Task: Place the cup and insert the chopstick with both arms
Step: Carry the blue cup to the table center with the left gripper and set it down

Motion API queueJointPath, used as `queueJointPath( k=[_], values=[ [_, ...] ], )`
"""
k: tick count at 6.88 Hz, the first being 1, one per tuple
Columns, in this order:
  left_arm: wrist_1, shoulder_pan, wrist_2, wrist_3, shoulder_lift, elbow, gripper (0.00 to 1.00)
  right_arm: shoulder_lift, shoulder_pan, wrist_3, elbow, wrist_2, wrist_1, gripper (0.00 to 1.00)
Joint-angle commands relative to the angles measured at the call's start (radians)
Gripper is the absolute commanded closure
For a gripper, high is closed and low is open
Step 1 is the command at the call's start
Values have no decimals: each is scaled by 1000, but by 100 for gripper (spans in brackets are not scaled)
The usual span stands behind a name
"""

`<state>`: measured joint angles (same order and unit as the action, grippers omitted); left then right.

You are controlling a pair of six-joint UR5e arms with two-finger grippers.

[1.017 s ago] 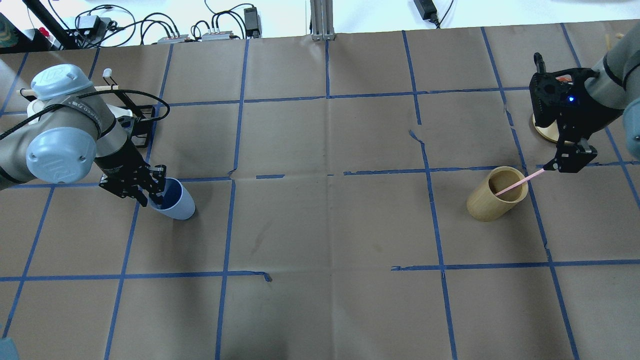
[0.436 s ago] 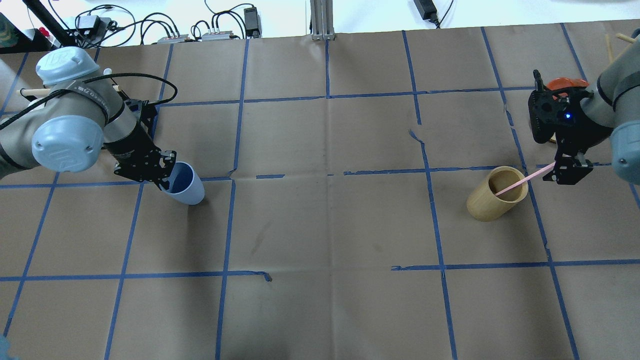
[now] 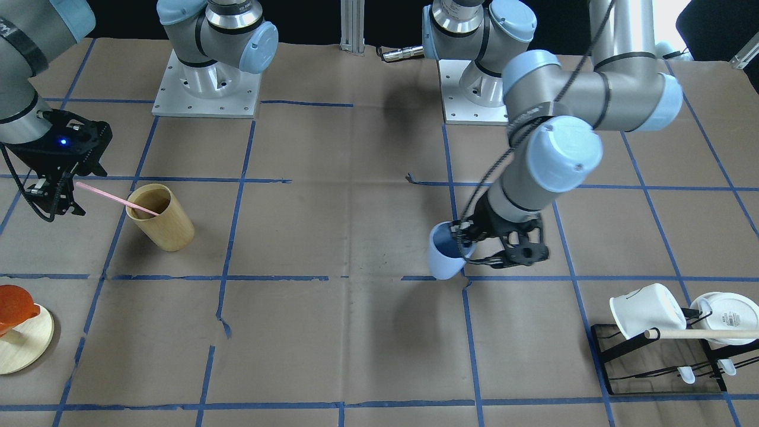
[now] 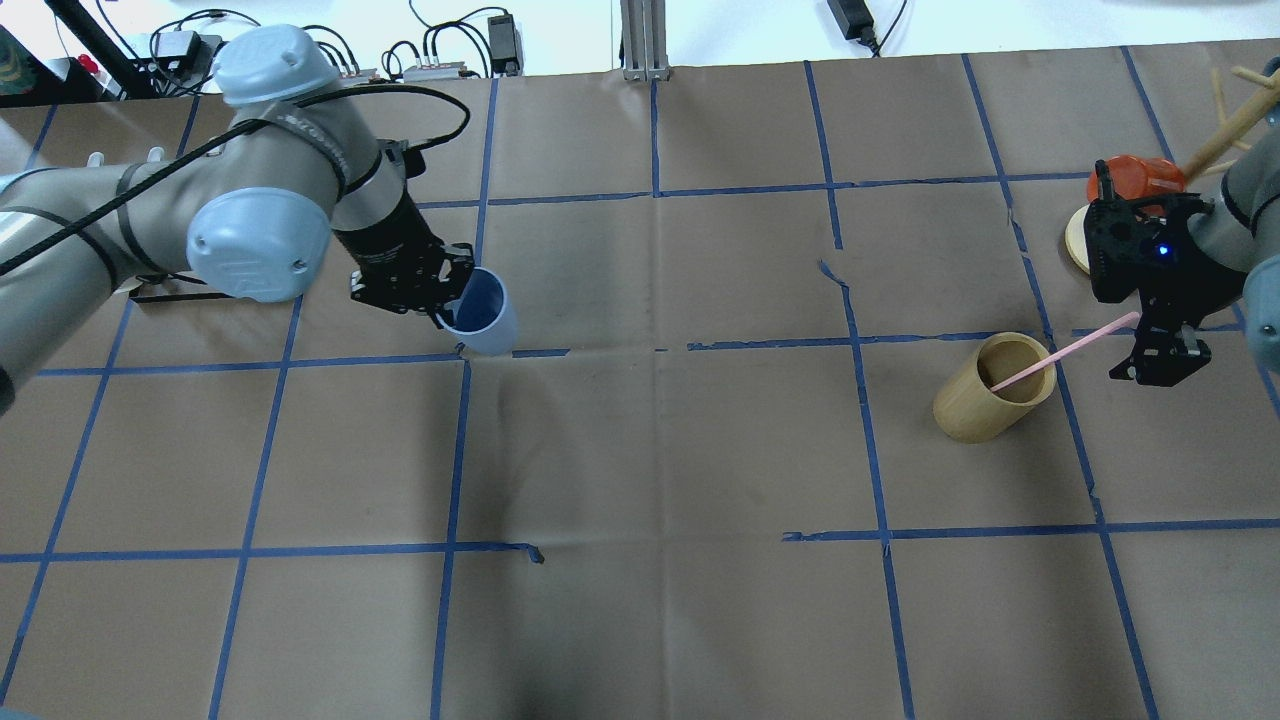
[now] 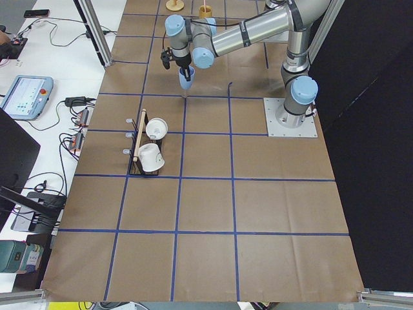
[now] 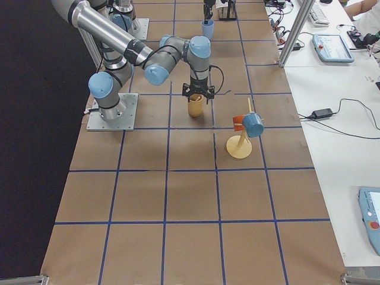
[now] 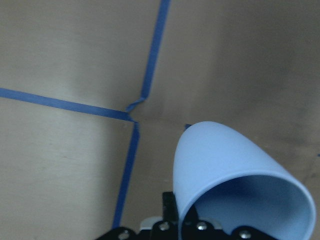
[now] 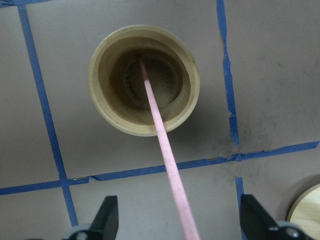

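Blue cup [image 4: 482, 312] on the left half of the table [image 4: 650, 450], held by the left gripper [image 4: 447, 303]. The table is covered in brown paper marked into squares with blue tape [image 4: 455, 450]. The gripper pinches the cup's rim, one finger inside the mouth and one outside. The cup hangs tilted, its mouth turned up toward the arm and its base pointing down at a crossing of tape lines. From the wrist camera it appears to sit clear of the paper, with the tape crossing showing beneath it. Farther left, well apart from the cup, a black wire rack [image 3: 652, 362] holds two white cups [image 3: 646, 311].

The middle of the table shows only paper and tape.

On the right half stands a wooden cup [image 4: 965, 415], upright on the paper. A pink chopstick [image 4: 1060, 358] leans inside it, its lower tip at the bottom of the cup and its upper part slanting out over the rim to the right. The right gripper [image 4: 1160, 362] hovers at the chopstick's upper end with its fingers [image 8: 107, 215] spread wide. The stick passes between them and touches neither. Beyond that, near the right edge, a round wooden stand [image 4: 1078, 240] carries an orange cup [image 4: 1135, 175].
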<state>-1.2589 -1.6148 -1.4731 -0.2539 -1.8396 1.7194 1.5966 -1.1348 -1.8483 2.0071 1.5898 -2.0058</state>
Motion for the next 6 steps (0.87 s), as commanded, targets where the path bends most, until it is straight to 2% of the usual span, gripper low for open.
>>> queueJointPath(
  k=[1,4,5,6],
  values=[
    [0,-144,19,-96,-23,-38,100,2,3,7,-1,6,1,43],
    [101,-184,70,-57,-121,-58,100,40,-2,52,4,2,13,42],
    [110,-197,71,-70,-124,-58,99,40,-3,52,2,1,13,44],
    [110,-207,70,-76,-133,-57,98,40,-3,52,4,-1,13,52]
  ],
)
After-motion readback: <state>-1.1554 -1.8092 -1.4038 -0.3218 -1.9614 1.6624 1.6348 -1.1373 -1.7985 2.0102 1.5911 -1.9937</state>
